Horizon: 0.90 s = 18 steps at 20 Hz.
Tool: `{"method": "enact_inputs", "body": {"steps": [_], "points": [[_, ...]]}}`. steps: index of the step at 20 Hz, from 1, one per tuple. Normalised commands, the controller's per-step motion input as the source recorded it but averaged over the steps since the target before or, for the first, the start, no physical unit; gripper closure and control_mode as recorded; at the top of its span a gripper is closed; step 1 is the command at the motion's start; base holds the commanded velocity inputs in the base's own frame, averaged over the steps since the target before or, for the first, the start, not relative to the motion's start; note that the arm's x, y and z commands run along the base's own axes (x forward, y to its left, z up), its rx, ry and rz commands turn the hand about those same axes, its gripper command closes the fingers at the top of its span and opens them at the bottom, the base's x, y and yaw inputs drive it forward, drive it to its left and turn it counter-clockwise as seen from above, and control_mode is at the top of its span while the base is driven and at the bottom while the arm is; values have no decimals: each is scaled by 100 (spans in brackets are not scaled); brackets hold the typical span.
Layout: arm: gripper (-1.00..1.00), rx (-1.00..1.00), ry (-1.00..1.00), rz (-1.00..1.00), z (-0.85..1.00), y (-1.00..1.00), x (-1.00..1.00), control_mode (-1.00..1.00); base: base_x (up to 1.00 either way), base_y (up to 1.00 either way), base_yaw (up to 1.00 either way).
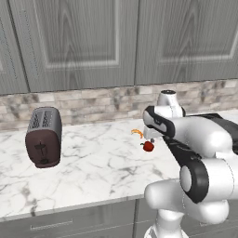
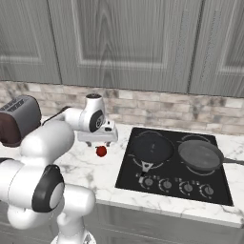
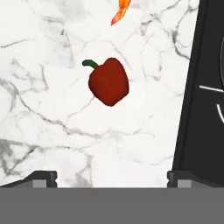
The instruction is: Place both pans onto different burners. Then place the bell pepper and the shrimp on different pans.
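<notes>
In the left base view, the bell pepper (image 1: 148, 146) sat on the marble counter (image 1: 93, 162) right of centre in the frame, with the shrimp (image 1: 136, 133) just up and to the left of it, close but not touching. The gripper (image 1: 151, 138) hung right over the pepper, mostly hidden by the arm's own wrist, and a toaster (image 1: 43, 136) stood well off at the left edge. Over in the right base view, the black pan (image 2: 152, 147) was on the near-left burner of the cooktop (image 2: 224, 190), and the dark grey pan (image 2: 200, 155) was on the burner next to it on the right, its handle poking off toward the right edge. The pepper (image 2: 101, 151) lay on the counter just left of the cooktop, under the gripper (image 2: 99, 141). In the hand view, the pepper (image 3: 108, 82) was a bit above centre with its stem pointing left, the shrimp (image 3: 121, 11) peeked in at the top edge, and the cooktop edge (image 3: 197, 96) ran down the right side. The two fingertips (image 3: 43, 178) stood far apart at the bottom corners, so the jaws were wide open and held nothing.
</notes>
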Motion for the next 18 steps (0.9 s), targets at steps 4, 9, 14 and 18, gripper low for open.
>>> {"method": "enact_inputs", "body": {"steps": [4, 9, 14, 18], "points": [[-100, 0, 0, 4, -14, 12, 23, -100, 0, 0, 0], [-100, 0, 0, 3, -33, 21, 12, -100, 0, 0, 0], [-100, 0, 0, 2, -29, 17, 10, -100, 0, 0, 0], [-100, 0, 0, 0, -6, 1, 18, -100, 0, 0, 0]]}}
